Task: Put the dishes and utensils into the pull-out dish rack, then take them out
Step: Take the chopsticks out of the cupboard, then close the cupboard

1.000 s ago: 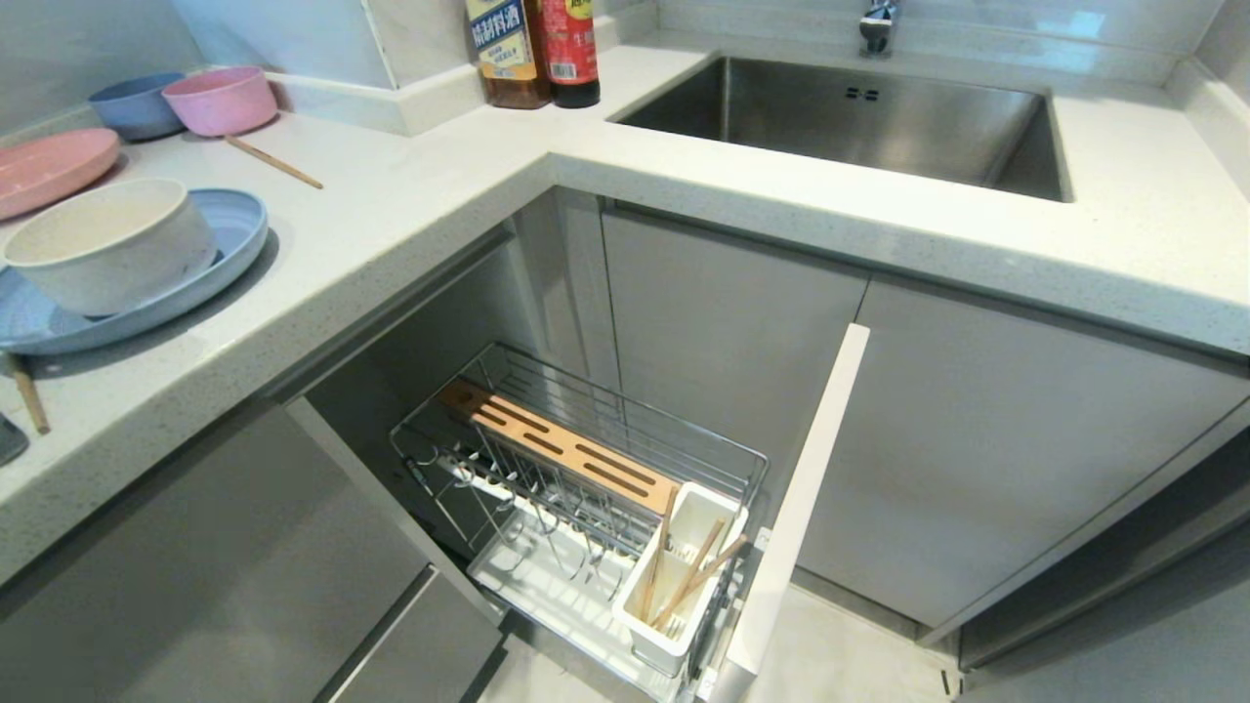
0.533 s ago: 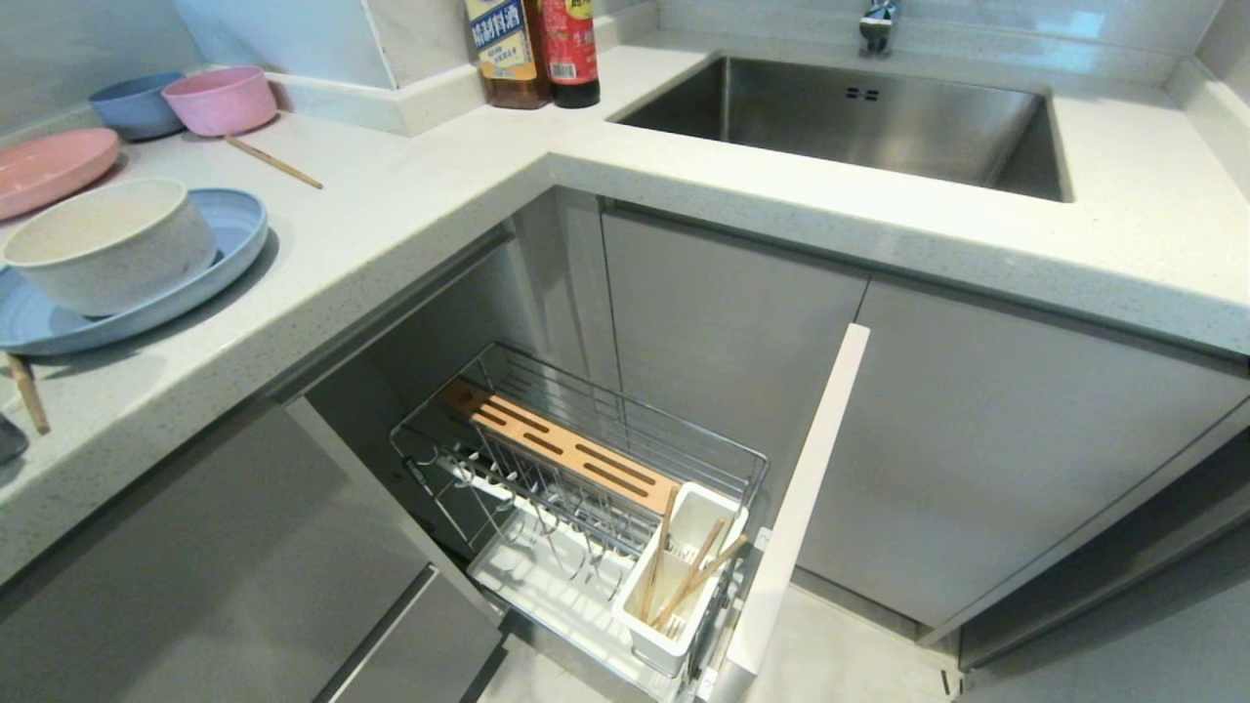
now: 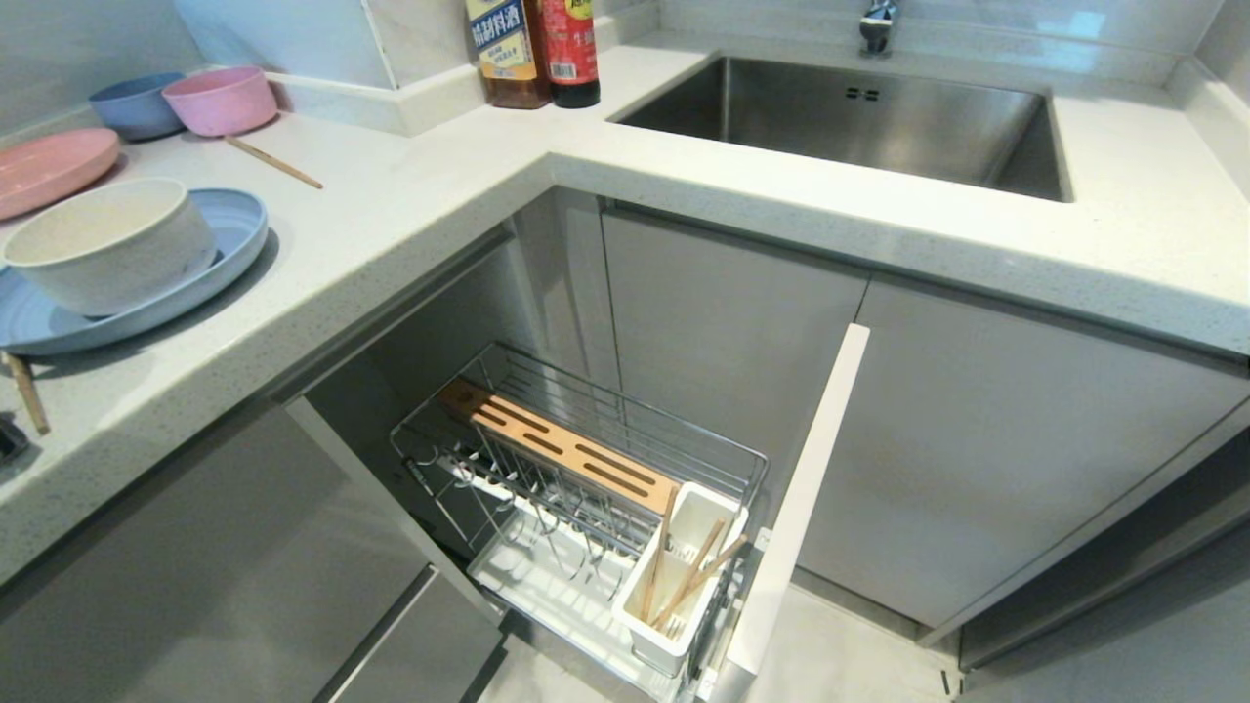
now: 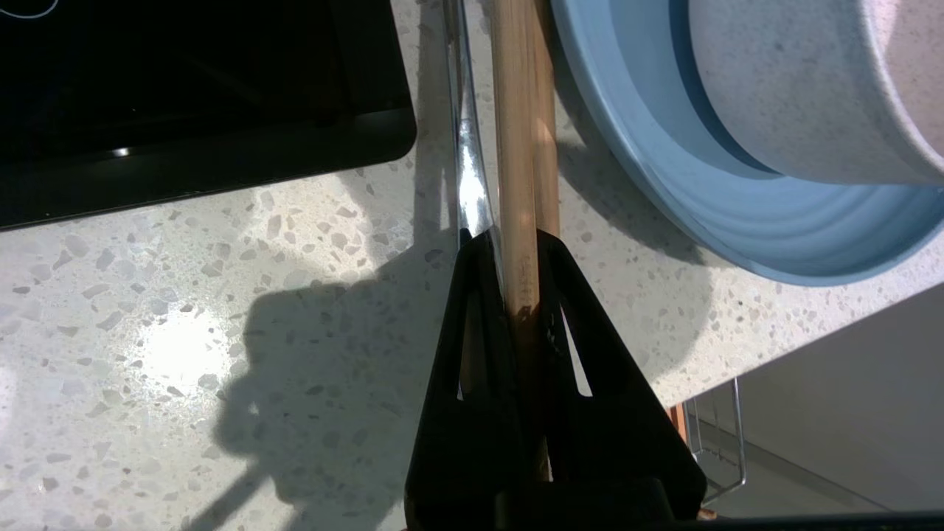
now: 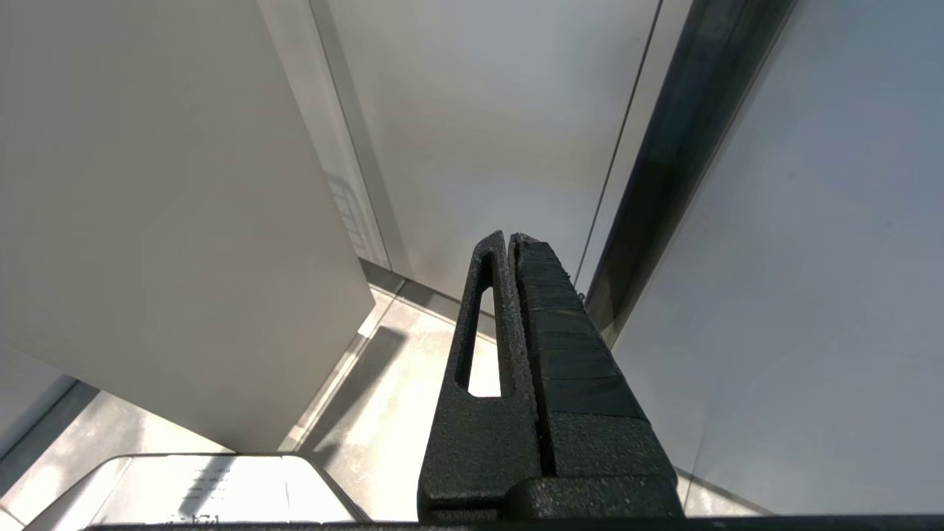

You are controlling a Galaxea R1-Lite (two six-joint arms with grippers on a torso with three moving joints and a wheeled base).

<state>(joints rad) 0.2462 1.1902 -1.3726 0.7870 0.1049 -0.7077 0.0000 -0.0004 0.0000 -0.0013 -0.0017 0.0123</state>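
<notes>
Chopsticks and fork clamped in left pincer

chopsticks: I see matt pale wood, clamped between my left gripper
fork: glossy metal, beside them
counter: speckled stone, smooth

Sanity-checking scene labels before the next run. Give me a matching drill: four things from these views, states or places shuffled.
Things:
1. cream bowl
2. left gripper
3. utensil cup
4. right gripper

States or places:
A. in the pull-out dish rack, with racked chopsticks standing in it
B. sitting on the pale blue plate
C. fingers shut on held chopsticks, near the counter edge
D. fingers shut, holding nothing, down by the cabinet fronts

Pairs: 1-B, 2-C, 3-A, 4-D
</notes>
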